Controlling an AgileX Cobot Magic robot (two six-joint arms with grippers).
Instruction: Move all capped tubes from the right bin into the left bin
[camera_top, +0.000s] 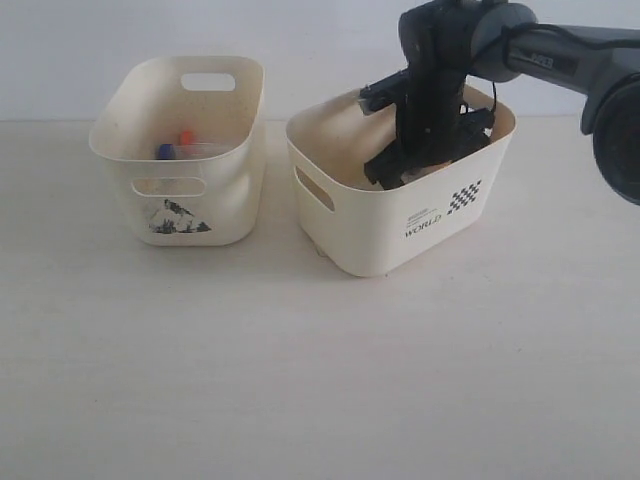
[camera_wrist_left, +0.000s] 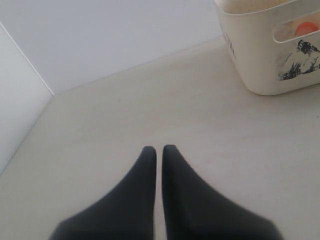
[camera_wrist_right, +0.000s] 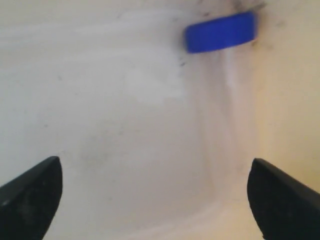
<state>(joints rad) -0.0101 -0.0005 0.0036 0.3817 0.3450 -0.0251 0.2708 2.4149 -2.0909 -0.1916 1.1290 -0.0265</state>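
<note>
My right gripper reaches down inside the right bin, the one printed "WORLD". In the right wrist view its jaws stand wide open over the bin floor with nothing between them. A blue-capped tube lies ahead of them against the bin wall. The left bin, with the mountain picture, holds an orange-red cap and a blue cap. My left gripper is shut and empty, low over the table, short of the left bin. An orange cap shows through that bin's handle slot.
The two bins stand side by side at the back of a pale table, with a narrow gap between them. A white wall runs right behind them. The right arm comes in from the upper right.
</note>
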